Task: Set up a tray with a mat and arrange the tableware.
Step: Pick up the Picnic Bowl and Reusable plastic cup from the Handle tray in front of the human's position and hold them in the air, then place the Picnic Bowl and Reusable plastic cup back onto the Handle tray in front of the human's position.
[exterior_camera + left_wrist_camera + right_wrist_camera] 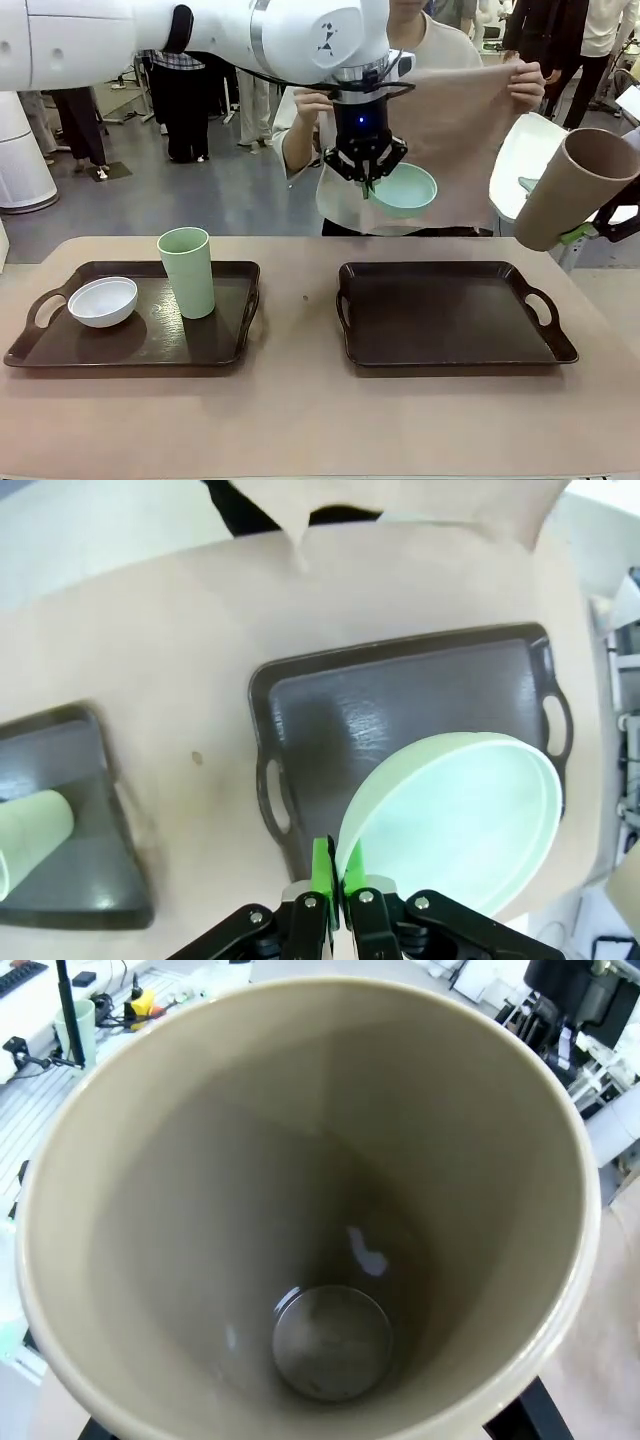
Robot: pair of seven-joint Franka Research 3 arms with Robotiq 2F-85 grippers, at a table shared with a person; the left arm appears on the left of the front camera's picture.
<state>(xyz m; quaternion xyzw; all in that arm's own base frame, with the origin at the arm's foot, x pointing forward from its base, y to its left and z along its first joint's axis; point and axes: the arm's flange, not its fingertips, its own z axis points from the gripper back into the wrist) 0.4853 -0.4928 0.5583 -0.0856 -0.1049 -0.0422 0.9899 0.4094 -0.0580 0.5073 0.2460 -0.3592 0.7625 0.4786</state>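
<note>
My left gripper (368, 178) hangs high over the table's middle, shut on the rim of the mint green bowl (405, 188), which tilts above the right tray (450, 345). The left wrist view has the same gripper (338, 878) pinching the bowl (460, 820) over that tray (400, 700). At the right edge my right gripper (582, 232) holds the brown cup (570, 185) tilted in the air; its inside (320, 1210) faces the right wrist camera. The white bowl (102, 300) and pale green cup (187, 270) stand on the left tray (30, 350). A person holds up the beige mat (465, 120).
The two dark trays lie side by side on the beige table (300, 420), with a bare strip between them. A white curved object (525, 160) stands behind the table at the right. People stand farther back in the room.
</note>
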